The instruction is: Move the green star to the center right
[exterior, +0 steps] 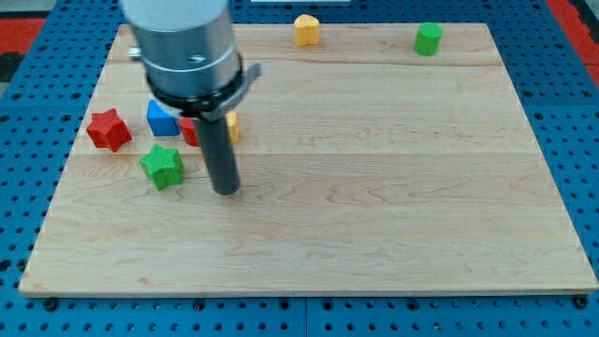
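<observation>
- My tip (226,190), the lower end of the straight dark rod, rests on the pale wooden board (374,187) in its left half, a little below the board's middle height.
- The rod carries no jaws; my tip touches no block and stands clear of each of them.
- The green star-shaped block (162,166), the task's thing, lies just to the view's left of my tip and slightly above it, with a narrow strip of bare wood between the two.
- A red star-shaped block (109,128) sits farther to the view's left of my tip and higher up, near the board's left edge.
- A blue block (161,119), roughly cube-like, lies above and left of my tip, just above the green star.
- A second red block (191,132) sits beside the blue one, partly hidden behind the rod; its shape cannot be told.
- A yellow block (233,127) peeks out at the rod's right side, directly above my tip; most of it is hidden.
- Well apart from my tip, by the board's top edge, stand a yellow-orange rounded block (306,30) and, farther to the view's right, a green block (429,38).
</observation>
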Tool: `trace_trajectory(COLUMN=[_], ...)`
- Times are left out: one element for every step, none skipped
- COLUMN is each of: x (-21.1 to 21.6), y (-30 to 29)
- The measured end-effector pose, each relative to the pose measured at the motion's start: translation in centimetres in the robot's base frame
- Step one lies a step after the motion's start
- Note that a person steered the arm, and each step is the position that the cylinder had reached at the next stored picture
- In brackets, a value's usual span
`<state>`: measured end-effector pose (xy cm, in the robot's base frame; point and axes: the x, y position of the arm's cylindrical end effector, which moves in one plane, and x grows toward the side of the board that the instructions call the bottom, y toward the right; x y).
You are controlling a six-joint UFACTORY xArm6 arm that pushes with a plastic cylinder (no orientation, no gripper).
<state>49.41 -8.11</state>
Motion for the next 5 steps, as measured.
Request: trace_trajectory(x=[1.0,-0.4,-1.8,-1.0,3.4], y=[-2.4,-3.0,0.9,2.8,-3.0])
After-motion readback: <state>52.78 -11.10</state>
